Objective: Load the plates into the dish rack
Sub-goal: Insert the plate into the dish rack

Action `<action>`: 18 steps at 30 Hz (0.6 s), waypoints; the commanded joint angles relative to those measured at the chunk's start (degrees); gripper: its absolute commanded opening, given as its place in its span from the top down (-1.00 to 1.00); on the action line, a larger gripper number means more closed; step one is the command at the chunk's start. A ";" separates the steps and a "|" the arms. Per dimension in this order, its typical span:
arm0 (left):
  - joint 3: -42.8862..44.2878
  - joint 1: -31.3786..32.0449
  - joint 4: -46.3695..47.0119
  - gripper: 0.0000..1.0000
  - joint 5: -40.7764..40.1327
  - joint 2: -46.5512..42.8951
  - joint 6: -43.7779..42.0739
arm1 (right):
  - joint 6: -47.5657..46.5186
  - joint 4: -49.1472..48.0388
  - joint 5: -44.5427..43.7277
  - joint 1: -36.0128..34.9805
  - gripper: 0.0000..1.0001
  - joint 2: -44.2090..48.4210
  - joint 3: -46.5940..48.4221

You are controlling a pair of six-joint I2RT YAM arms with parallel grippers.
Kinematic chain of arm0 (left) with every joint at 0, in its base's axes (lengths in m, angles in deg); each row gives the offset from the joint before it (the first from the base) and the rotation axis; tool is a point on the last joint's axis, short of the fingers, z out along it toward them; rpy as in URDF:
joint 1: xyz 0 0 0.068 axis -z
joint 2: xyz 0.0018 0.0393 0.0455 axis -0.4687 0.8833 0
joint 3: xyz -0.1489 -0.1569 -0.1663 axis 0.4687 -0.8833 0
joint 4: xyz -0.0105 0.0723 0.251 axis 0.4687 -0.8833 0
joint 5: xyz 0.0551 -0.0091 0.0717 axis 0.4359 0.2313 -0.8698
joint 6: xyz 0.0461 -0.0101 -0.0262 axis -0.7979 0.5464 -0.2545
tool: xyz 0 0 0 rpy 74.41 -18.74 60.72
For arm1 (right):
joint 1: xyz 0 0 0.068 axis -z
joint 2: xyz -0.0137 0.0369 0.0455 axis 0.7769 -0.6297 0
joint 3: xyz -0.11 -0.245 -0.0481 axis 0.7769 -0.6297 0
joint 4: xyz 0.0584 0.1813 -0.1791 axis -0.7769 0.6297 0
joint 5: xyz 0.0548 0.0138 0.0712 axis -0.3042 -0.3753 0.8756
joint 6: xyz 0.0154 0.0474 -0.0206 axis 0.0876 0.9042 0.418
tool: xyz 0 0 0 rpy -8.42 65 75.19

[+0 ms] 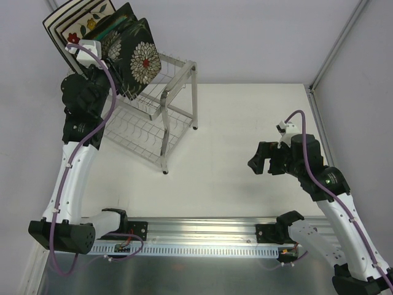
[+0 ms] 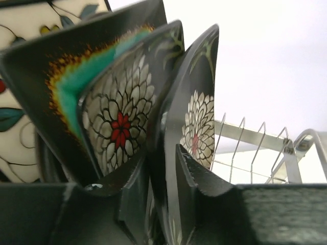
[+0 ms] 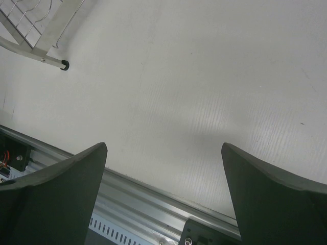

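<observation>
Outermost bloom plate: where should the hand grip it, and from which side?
From the near side, pinch the bloom plate edge-on by its rim, a finger on each face. It stands on edge in the dish rack, another plate close behind.

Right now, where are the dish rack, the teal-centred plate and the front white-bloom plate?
dish rack [image 1: 164, 144]: top view, front upright post.
teal-centred plate [image 2: 71, 89]: left wrist view, teal band.
front white-bloom plate [image 1: 145, 62]: top view, flower's red centre.

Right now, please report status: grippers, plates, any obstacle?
Left gripper astride the outermost bloom plate in the dish rack, grip unclear. Right gripper open, empty. No obstacle seen.
</observation>
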 commanded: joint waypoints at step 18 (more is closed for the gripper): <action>-0.85 -0.16 6.44 -0.43 -1.24 -6.80 2.90 | -0.53 0.67 -0.17 0.37 -0.99 4.18 -0.68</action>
